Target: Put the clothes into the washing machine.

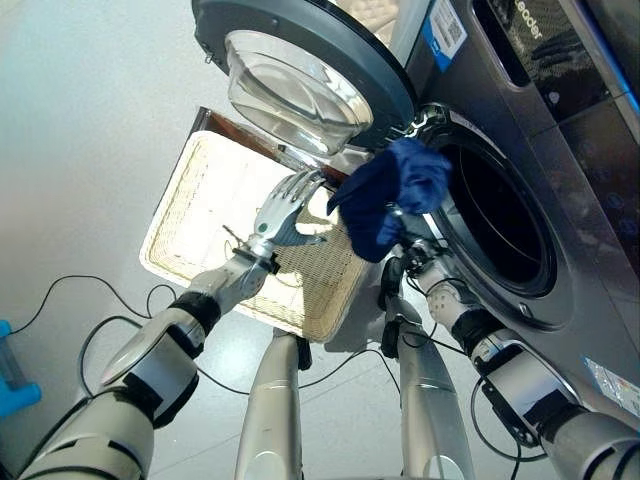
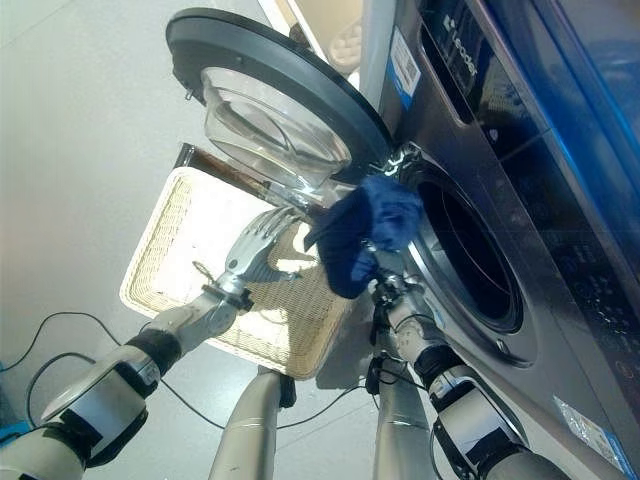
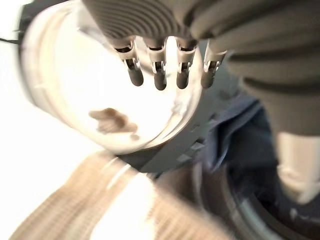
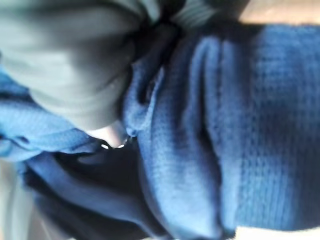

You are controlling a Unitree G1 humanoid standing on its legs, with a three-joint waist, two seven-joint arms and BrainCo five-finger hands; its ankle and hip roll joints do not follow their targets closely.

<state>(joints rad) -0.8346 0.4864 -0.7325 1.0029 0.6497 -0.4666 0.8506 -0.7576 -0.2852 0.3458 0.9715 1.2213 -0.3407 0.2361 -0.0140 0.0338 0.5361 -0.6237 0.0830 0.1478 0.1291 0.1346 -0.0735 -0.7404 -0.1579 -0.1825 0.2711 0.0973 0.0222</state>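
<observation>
A dark blue garment [image 1: 390,195] hangs bunched in the air just in front of the washing machine's round drum opening [image 1: 495,225]. My right hand [image 1: 415,252] is under it, shut on the cloth; in the right wrist view the blue knit [image 4: 210,150] is pressed against the palm and hides most of the fingers. My left hand [image 1: 280,215] hovers open over the wicker basket [image 1: 190,215], its fingers [image 3: 160,80] straight and holding nothing. It is left of the garment and apart from it.
The washer's door [image 1: 300,80] with its glass bowl stands swung open above the basket, close to my left hand. The basket lies on a brown wooden stand, left of the machine. A blue object [image 1: 10,370] sits at the far left edge.
</observation>
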